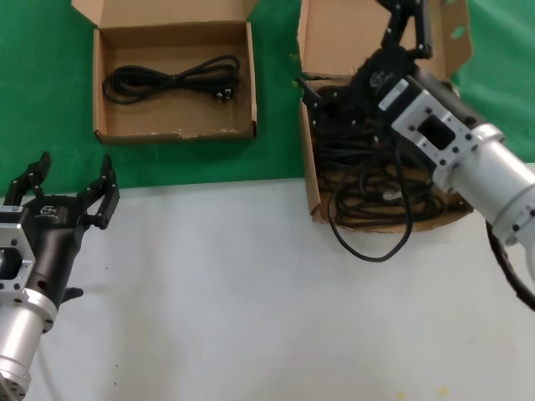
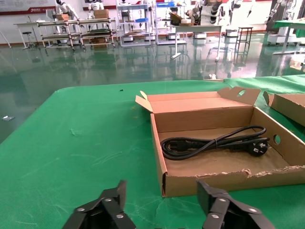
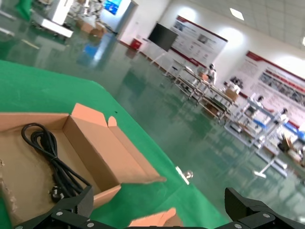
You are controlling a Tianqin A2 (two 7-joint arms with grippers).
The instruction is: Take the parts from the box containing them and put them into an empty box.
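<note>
Cardboard boxes [image 1: 110,125] unlabelled (no legible writing); right claw [image 1: 334,93] over cords [image 1: 368,196].

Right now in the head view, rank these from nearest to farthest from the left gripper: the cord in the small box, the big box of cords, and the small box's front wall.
1. Small box's front wall, just ahead of the left gripper.
2. Cord, inside that box, farther back.
3. Big box of cords, far across on the right, where the right gripper works.

Open white tabletop [image 1: 251,292] between both arms; tangled cords [image 1: 376,188] crowding larger box [image 1: 311,150], one loop spilling over front; smaller box [image 1: 175,129] roomy around single cord [image 1: 171,81]
</note>
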